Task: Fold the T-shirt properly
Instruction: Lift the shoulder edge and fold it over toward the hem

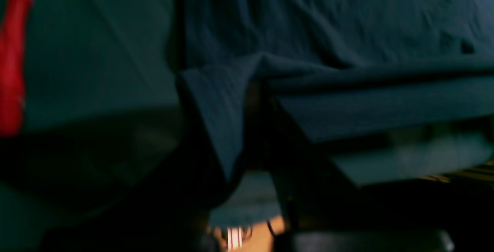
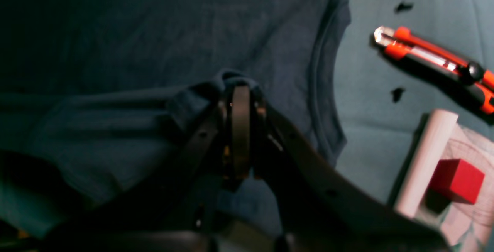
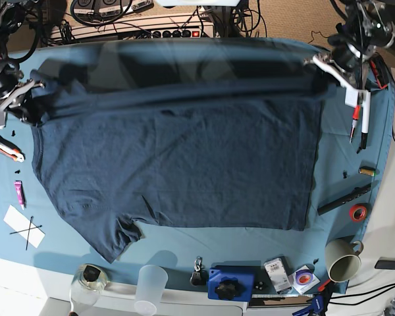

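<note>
The dark navy T-shirt (image 3: 178,158) lies spread across the teal table cloth (image 3: 355,164). One short sleeve (image 3: 115,240) points to the near left. The shirt's far edge is raised and stretched between my two grippers. My right gripper (image 3: 33,92) is at the left end of that edge, shut on a bunch of shirt fabric (image 2: 239,86). My left gripper (image 3: 316,64) is at the right end, and its blurred wrist view shows shirt fabric (image 1: 220,105) hanging from the closed jaws. A ribbed curved neckline (image 2: 320,74) shows beside the right gripper.
An orange utility knife (image 2: 432,61) and a red cube (image 2: 457,180) lie left of the shirt. Pens (image 3: 359,118), a tape roll (image 3: 359,212) and a mug (image 3: 342,260) are on the right. A plastic cup (image 3: 151,286) and a blue object (image 3: 230,283) stand at the near edge.
</note>
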